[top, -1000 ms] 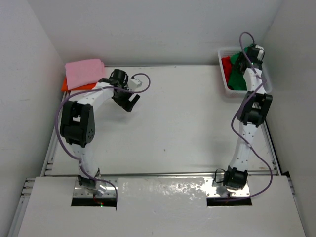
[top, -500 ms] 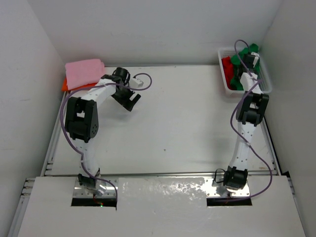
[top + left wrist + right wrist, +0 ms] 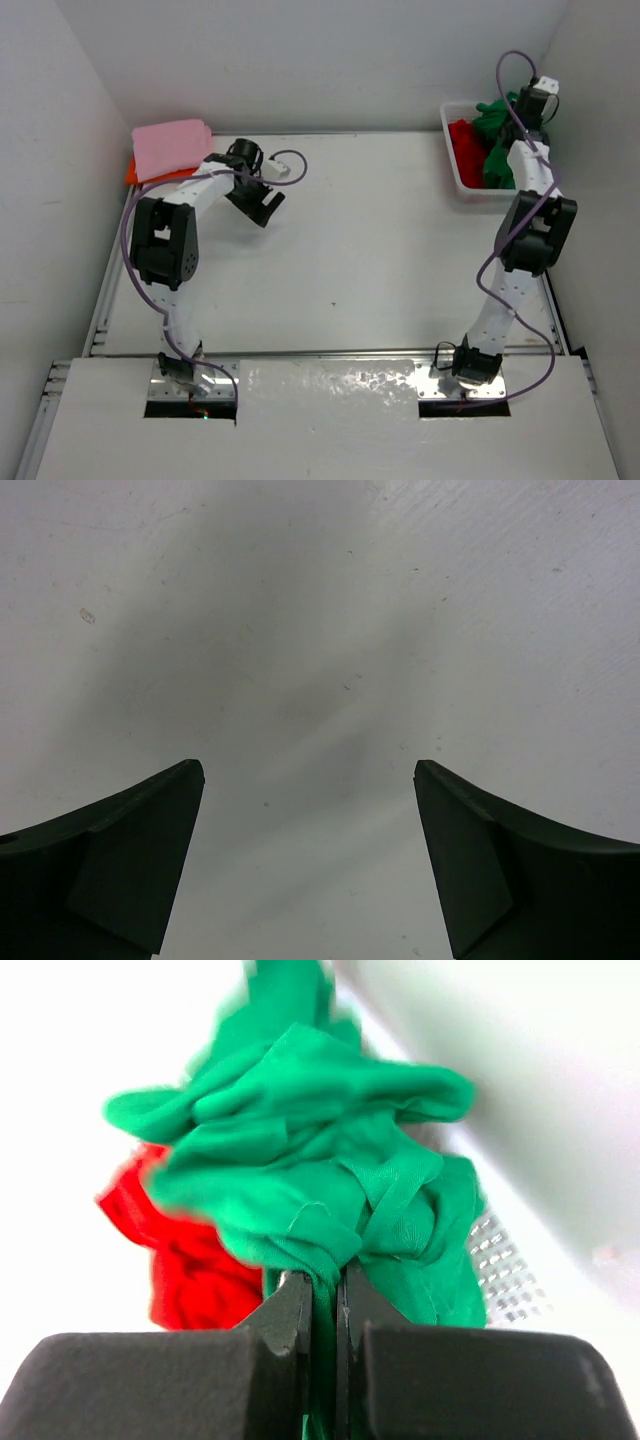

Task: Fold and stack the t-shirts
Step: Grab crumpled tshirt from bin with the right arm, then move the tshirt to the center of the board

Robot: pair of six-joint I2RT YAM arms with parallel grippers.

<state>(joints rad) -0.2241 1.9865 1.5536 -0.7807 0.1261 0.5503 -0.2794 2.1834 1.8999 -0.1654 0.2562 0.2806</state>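
Note:
A crumpled green t-shirt [image 3: 320, 1160] hangs bunched above the white basket [image 3: 452, 165], with my right gripper [image 3: 325, 1285] shut on a fold of it. From above the green t-shirt [image 3: 497, 135] shows at the back right, the right gripper [image 3: 520, 112] raised over the basket. A red t-shirt [image 3: 466, 142] lies in the basket, seen also as the red t-shirt [image 3: 190, 1260] below the green one. A folded pink t-shirt [image 3: 172, 146] rests on an orange t-shirt [image 3: 133, 174] at the back left. My left gripper [image 3: 262, 205] hovers open over bare table beside that stack; its fingers [image 3: 130, 860] hold nothing.
White walls close in the table at the back and on both sides. The basket's mesh wall [image 3: 500, 1270] stands close to the right wall. The table's metal rail [image 3: 105, 300] runs along the left edge.
My right gripper closed on the green t-shirt in the basket and lifted it up and back. The left arm has barely shifted.

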